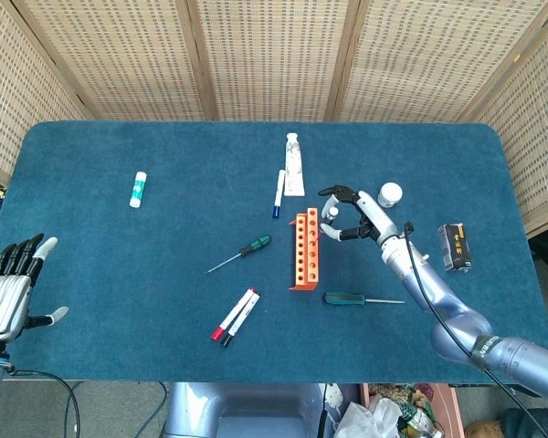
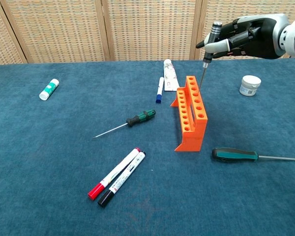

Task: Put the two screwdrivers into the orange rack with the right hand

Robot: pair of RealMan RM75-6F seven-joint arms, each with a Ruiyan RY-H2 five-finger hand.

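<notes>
right hand (image 2: 246,40) pinches a black-handled screwdriver (image 2: 211,43), tip over the orange rack's (image 2: 191,113) far end.

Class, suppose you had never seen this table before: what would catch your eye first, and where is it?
The bright orange rack near the middle of the blue table stands out first. Just above its far end, the right hand holds a slim dark-handled screwdriver upright and slightly tilted, tip at the rack's top. Two more screwdrivers lie flat, one on each side of the rack.
</notes>
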